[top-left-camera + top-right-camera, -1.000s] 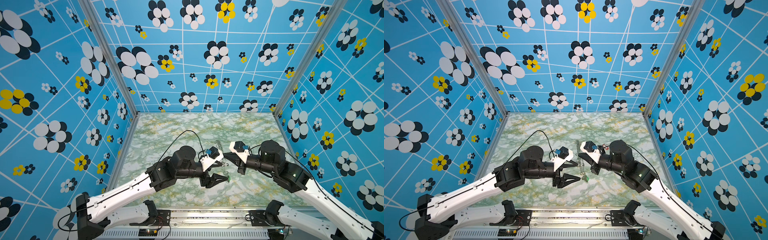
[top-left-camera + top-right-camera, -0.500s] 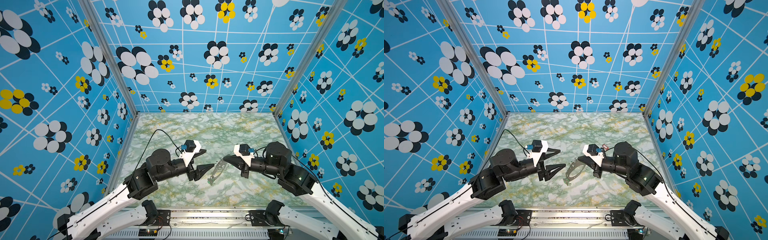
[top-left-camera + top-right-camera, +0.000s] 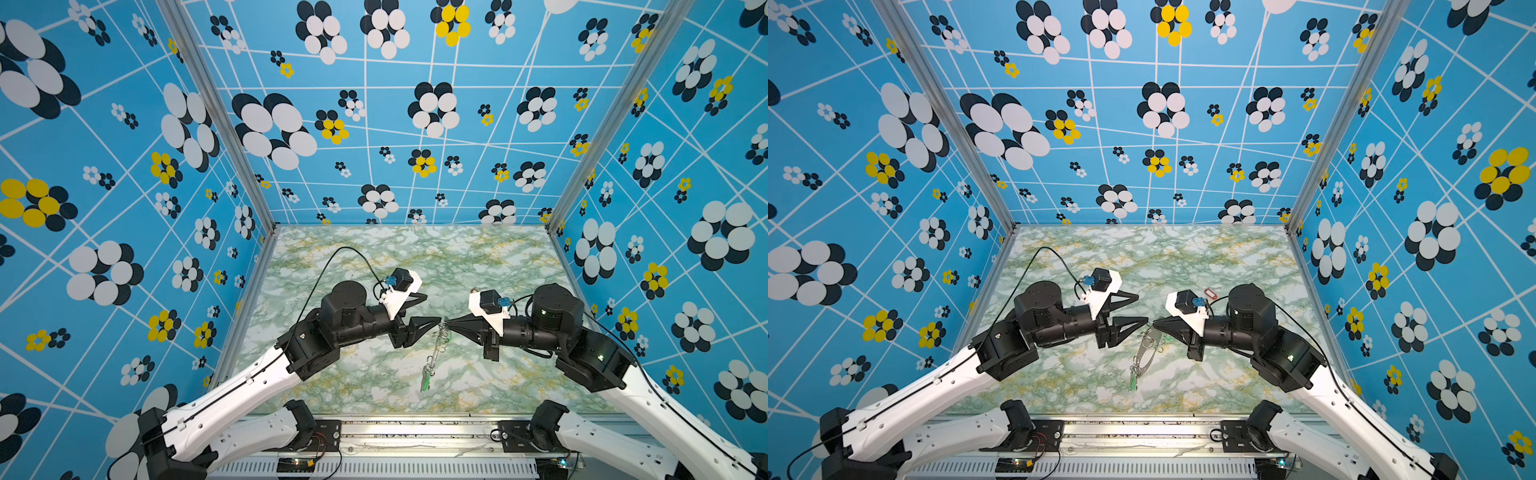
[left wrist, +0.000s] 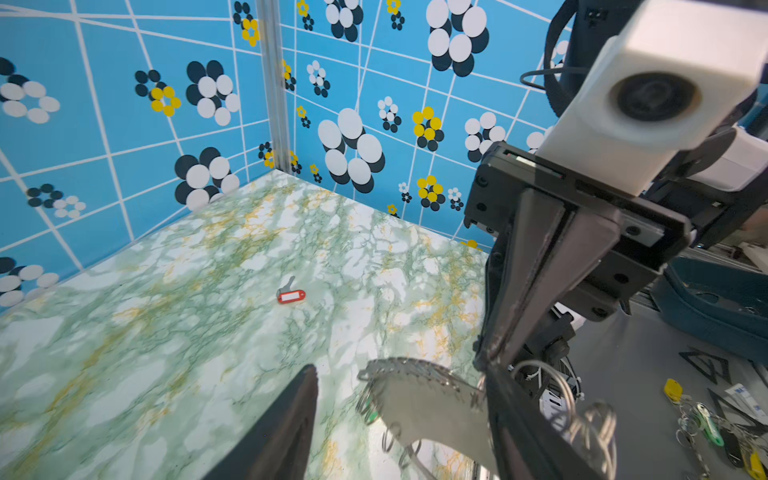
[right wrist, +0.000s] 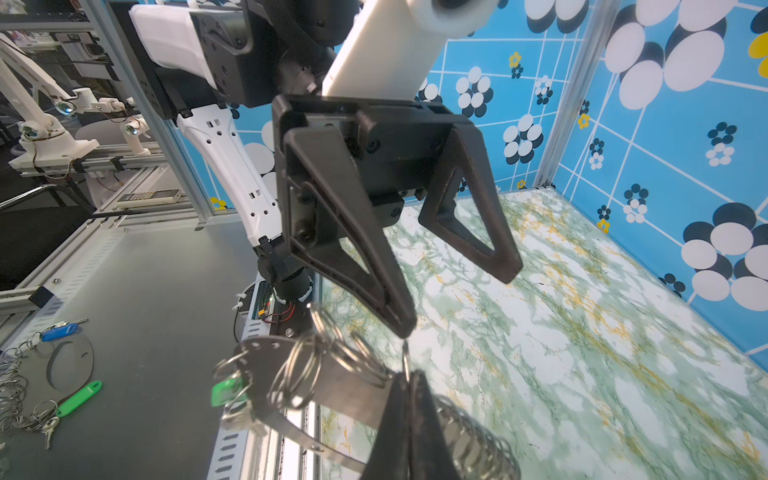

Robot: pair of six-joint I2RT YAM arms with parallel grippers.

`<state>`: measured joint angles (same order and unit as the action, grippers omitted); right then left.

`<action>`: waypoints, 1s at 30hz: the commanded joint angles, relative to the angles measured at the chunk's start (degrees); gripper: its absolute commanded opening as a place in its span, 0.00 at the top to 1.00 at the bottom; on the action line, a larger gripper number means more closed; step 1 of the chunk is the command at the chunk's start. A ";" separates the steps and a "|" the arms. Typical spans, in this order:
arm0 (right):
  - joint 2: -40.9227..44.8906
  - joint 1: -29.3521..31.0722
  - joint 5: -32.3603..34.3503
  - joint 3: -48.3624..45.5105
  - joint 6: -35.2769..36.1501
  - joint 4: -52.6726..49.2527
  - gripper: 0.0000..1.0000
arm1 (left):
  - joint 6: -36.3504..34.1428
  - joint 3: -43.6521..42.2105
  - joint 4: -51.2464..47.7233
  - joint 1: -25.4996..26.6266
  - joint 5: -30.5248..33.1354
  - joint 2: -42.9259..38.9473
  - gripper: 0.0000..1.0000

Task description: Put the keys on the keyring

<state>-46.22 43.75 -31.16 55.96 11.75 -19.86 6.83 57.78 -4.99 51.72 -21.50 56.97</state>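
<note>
keyring [image 4: 424,409]: flat grey metal plate, smooth faces, dull satin finish.
wire rings [image 5: 307,365]: thin silver metal wire, bright and glossy.
green tag [image 5: 226,390]: plastic, smooth, slight sheen; blurred in my view.
red tag [image 4: 291,296]: red plastic, glossy, with a white window; I cannot tell what the window is made of.
key [image 4: 286,284]: silver-grey metal, dull at this range.
my jaws: black plastic, matt, faintly ribbed.
my arm shells [image 3: 232,397]: white plastic, smooth, semi-gloss.
wrist camera housing [image 4: 665,104]: white plastic, matt, slightly grainy.
worktop [image 3: 457,257]: green-and-white marble-look surface, smooth, low sheen.
walls [image 3: 374,124]: printed blue sheet, matt.
corner posts [image 3: 244,166]: bare silver metal, brushed.
</note>
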 commanded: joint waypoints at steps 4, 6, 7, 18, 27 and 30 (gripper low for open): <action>2.53 0.11 1.10 0.18 -0.38 3.67 1.00 | 1.15 1.42 2.41 1.03 -8.33 -0.51 0.37; 2.73 0.11 1.19 0.16 -0.66 4.04 1.00 | 1.52 1.15 2.45 1.43 -8.47 -0.93 0.39; 2.79 0.10 1.10 0.11 -0.72 4.21 1.00 | 1.56 1.10 2.32 1.56 -8.40 -1.12 0.40; 2.56 0.11 -1.70 1.04 -1.81 4.70 1.00 | -0.15 1.49 2.78 2.24 -4.83 -1.43 0.49; 3.01 0.09 -2.11 1.23 -2.19 5.44 1.00 | -0.59 3.10 2.50 3.85 -6.27 0.59 0.62; 3.03 0.11 -2.33 1.34 -2.33 5.60 1.00 | -0.84 3.43 2.53 4.43 -6.58 0.95 0.66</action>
<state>-43.97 43.75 -32.10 55.96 10.26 -17.30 6.79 59.33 -3.49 55.55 -27.09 57.49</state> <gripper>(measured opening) 0.046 0.345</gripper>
